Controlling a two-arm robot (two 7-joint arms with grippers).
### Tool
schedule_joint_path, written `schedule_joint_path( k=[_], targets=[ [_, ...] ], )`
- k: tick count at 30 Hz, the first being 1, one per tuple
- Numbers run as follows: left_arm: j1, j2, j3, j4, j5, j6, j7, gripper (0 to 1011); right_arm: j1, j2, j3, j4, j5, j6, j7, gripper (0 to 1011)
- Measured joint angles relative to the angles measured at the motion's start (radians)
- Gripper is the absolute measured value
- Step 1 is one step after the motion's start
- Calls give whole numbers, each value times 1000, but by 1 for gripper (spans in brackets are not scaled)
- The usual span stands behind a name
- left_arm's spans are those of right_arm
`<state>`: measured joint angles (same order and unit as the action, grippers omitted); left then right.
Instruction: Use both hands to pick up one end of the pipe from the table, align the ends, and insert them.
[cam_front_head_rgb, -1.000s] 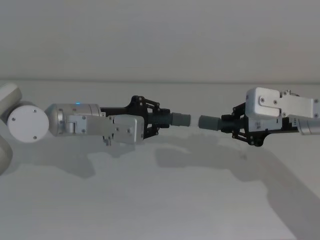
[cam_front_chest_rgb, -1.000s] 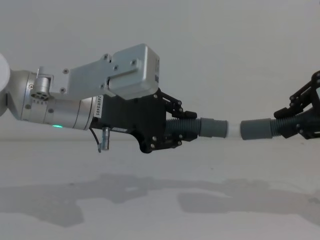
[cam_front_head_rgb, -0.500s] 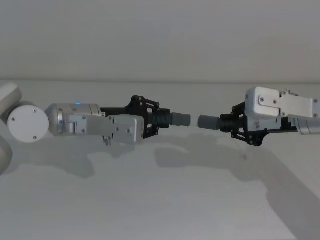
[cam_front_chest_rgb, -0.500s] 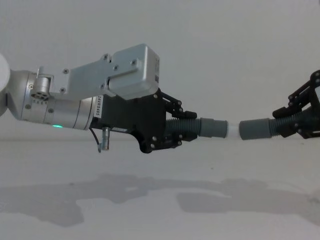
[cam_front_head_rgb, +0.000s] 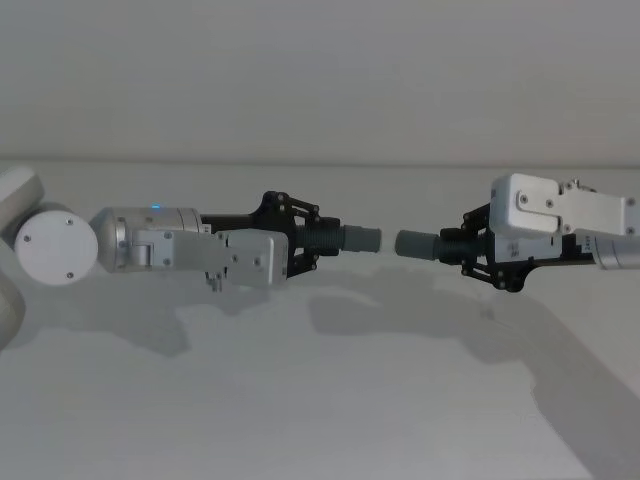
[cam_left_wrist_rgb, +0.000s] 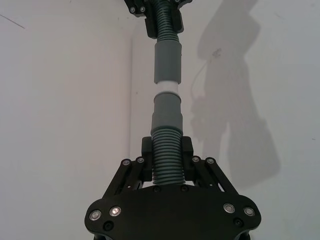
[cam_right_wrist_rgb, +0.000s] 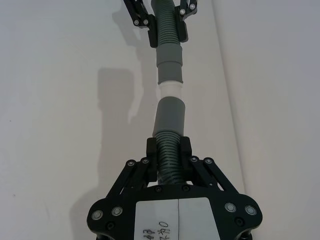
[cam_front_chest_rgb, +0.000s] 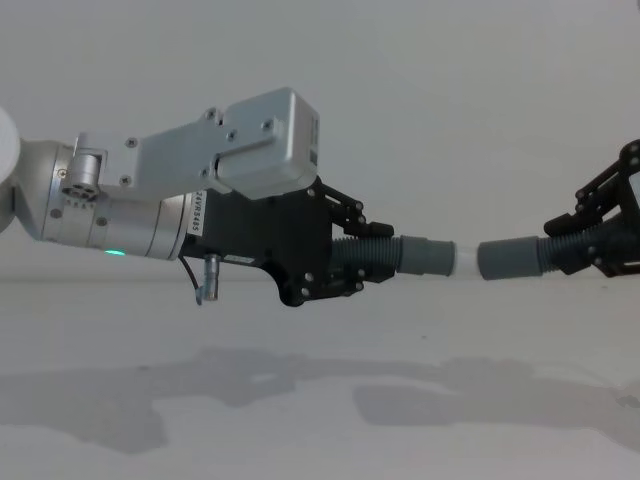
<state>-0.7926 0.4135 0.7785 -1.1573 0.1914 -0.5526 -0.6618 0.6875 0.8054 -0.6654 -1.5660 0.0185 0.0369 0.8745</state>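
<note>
A: Where are we with the pipe (cam_front_chest_rgb: 365, 258)?

B: Off the desk (cam_front_head_rgb: 320, 400). The left hand (cam_front_chest_rgb: 340, 255) grasps the ribbed part behind the white-tipped end (cam_front_chest_rgb: 432, 256); the right hand (cam_front_chest_rgb: 590, 240) grasps behind the plain end (cam_front_chest_rgb: 510, 257).

A: Joined?

B: Not yet. The ends face each other, nearly in line, just apart. I'd judge pickup and alignment done; insertion remains.
</note>
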Motion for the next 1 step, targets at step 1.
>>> schedule_joint_path(
  k=[1],
  targets=[
    [0, 0, 0, 0, 0, 0, 0, 323, 0, 0, 0, 0, 0, 0, 0, 256]
  ],
)
